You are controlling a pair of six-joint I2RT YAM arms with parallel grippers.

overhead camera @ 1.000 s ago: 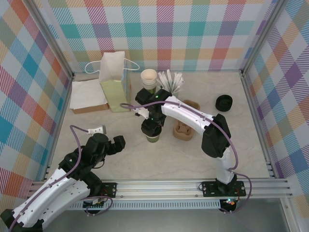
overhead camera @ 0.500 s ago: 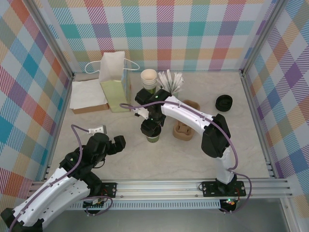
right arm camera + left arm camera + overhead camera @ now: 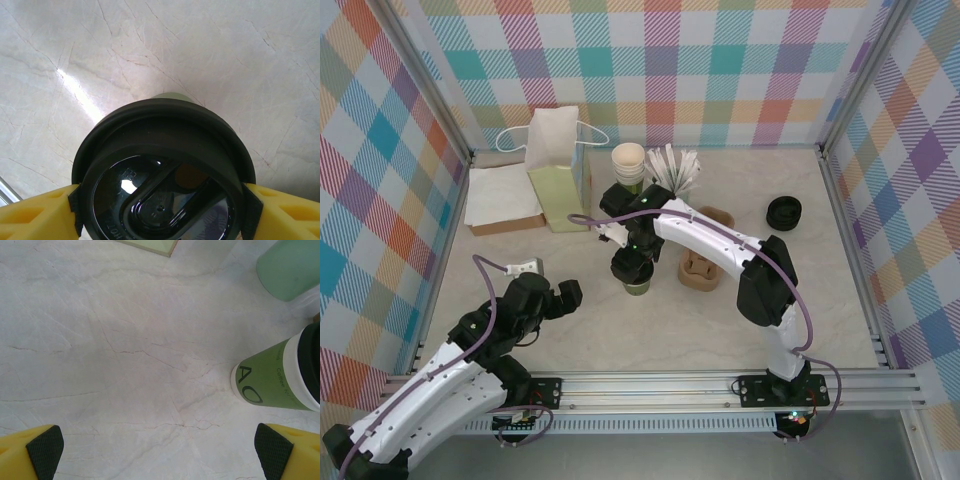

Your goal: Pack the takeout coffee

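Top external view: the takeout coffee (image 3: pixel 638 287) stands upright near the middle of the marble-patterned table (image 3: pixel 650 345); the right gripper (image 3: pixel 634 270) hangs directly over the coffee and covers its top; the left gripper (image 3: pixel 568 294) sits low over the table to the left of the coffee, apart from it, with its fingers spread wide; a brown cardboard carrier (image 3: pixel 705 265) lies just right of the coffee; behind the coffee are a stack of lidless cups (image 3: pixel 628 160) and a mint-green cup (image 3: pixel 675 172) of white stirrers; a paper bag (image 3: pixel 556 170) stands behind the coffee and to its left; some spare black lids (image 3: pixel 784 212) lie well off to its right.

Left wrist view: the takeout coffee (image 3: pixel 272 377) shows at the right edge, with an olive-green side bearing dark lettering, a cream band and a black lid on top; the mint-green cup (image 3: pixel 292 267) stands beyond the coffee; the left gripper (image 3: pixel 159 449) has its dark pads (image 3: pixel 45 450) in the two lower corners, far apart, with bare table (image 3: pixel 125 355) between them; the coffee is ahead of them and off to one side, touching neither.

Right wrist view: this looks straight down on the coffee's black lid (image 3: pixel 162 170); a sliver of the olive-green side (image 3: pixel 172 95) peeks past the lid's far edge; the yellow fingers (image 3: pixel 35 215) of the right gripper (image 3: pixel 162 207) flank the lid, their dark pads right up against its rim; whether they squeeze it or only touch it I cannot tell.
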